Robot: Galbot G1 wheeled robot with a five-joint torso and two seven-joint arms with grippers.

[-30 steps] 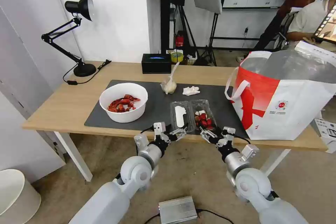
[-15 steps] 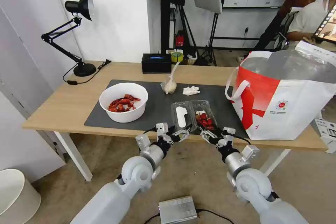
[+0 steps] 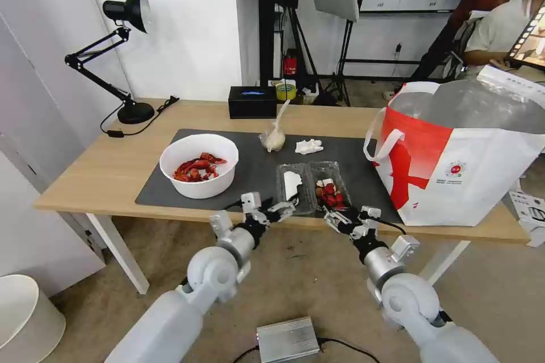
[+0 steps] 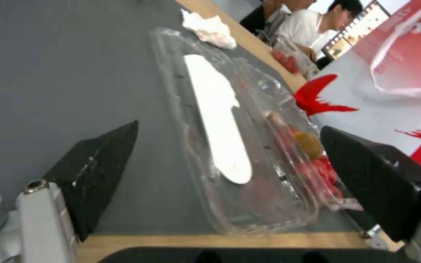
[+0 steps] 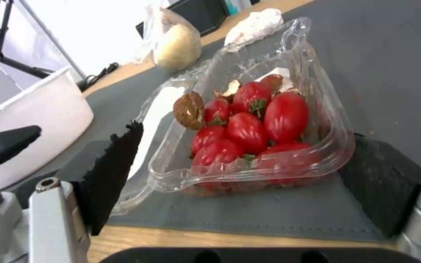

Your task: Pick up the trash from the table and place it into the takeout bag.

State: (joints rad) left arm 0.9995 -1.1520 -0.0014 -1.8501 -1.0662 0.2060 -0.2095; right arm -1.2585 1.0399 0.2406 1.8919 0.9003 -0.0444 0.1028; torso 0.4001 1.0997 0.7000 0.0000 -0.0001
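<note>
Clear plastic is what both arms are lined up on: the open clamshell tray (image 3: 310, 182) lies on the dark grey mat (image 3: 254, 170) near the front edge of the light-wood table (image 3: 113, 164), its one half bare but for a white label, the other half heaped with small red fruit scraps (image 5: 249, 124). The left gripper (image 3: 271, 211) hangs at the table edge just short of the label half, jaws spread wide, and in its wrist view the two black pads stand well out to either side of the tray with nothing between them. The right gripper (image 3: 342, 220) sits just before the fruit half, likewise spread wide and holding nothing; its wrist view has the tray's near end lying between its pads, close to them, though I cannot tell whether they touch. So the step in hand looks like the approach to the tray, with no grasp made yet. The bowl of crayfish shells (image 3: 198, 165), the knotted clear bag (image 3: 273, 137) and the crumpled tissue (image 3: 309, 147) lie on the mat, and the takeout bag (image 3: 460, 164) stands open at the table's right end. Next, I judge, the jaws must close gently on the thin rim: the plastic will flex, and a tilt would spill the scraps.
</note>
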